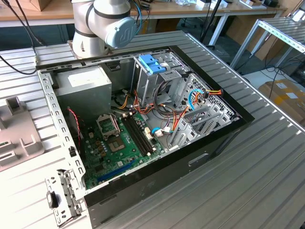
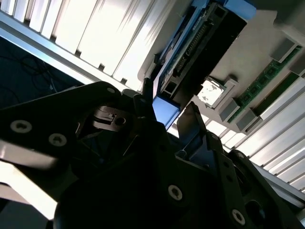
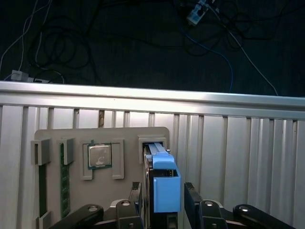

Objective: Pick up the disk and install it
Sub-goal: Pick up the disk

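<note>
Gripper straddling disk in tray slot

Gripper (image 3: 163, 187) sits low over a grey tray (image 3: 128, 138) on the ribbed metal counter (image 3: 248, 157). Fingers (image 3: 190, 202) are apart, one on each side of the disk (image 3: 164, 164). In the first wrist view a thin gap shows between one finger and the blue rail, so it is not clamped on the disk.

Disk stands on edge in a slot of the tray, light-blue rail facing the camera, dark body behind it. In the second wrist view the dark body (image 2: 209, 43) runs away from the gripper, and its blue end sits between the two black fingers (image 2: 193, 124).

Same tray holds a square processor chip (image 3: 99, 156) in a recess next to the disk slot, and a green memory stick (image 3: 63, 176) further along. Beyond the counter edge lies a dark floor with loose cables (image 3: 57, 43).

Exterior view: the arm (image 1: 102, 24) rises behind an open computer case (image 1: 143, 119) lying on the counter, green motherboard (image 1: 119, 143) exposed. A blue bracket (image 1: 151, 63) tops the metal drive cage inside the case. Power supply (image 1: 83, 86) sits in the corner towards the exterior view's left.
</note>
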Action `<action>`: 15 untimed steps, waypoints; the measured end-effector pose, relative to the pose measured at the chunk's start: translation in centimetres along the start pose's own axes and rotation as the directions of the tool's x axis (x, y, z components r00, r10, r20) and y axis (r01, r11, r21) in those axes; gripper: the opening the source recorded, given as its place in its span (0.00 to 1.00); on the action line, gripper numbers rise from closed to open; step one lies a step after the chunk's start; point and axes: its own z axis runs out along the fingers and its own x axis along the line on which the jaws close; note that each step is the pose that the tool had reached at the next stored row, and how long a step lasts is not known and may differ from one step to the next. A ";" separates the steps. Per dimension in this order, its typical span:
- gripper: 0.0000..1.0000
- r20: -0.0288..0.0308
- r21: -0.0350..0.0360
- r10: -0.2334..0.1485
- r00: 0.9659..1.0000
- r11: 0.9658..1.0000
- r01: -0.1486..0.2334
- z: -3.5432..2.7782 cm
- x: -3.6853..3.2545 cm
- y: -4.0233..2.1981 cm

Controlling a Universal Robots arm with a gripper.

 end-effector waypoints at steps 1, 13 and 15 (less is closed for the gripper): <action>0.48 0.000 0.000 -0.001 1.000 1.000 0.001 0.10 0.00 0.03; 0.48 0.000 0.000 -0.004 1.000 1.000 0.004 1.47 0.02 0.31; 0.48 0.000 0.000 -0.004 1.000 1.000 0.004 1.63 0.02 0.32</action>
